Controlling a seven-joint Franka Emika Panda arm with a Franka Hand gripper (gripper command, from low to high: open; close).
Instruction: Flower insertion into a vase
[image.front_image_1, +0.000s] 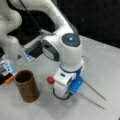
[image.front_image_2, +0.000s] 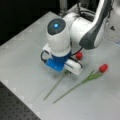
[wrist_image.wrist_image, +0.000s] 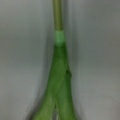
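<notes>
Smooth green stem under hand, cylindrical vase apart.

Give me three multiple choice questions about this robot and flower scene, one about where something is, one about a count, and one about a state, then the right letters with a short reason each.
1. Where does the gripper sit?
A. Inside the vase
B. Low over a flower stem on the table
C. High above the table

2. How many red flower heads show in a front view?
A. Two
B. Four
C. None

3. What state is the vase in?
A. Tipped over
B. Upright with a flower in it
C. Upright and empty

Answers:
1 B: the wrist view is filled by a green stem lying on the table.
2 A: one head beside the gripper, another further to the view's right.
3 C: its open top shows nothing inside.
</notes>
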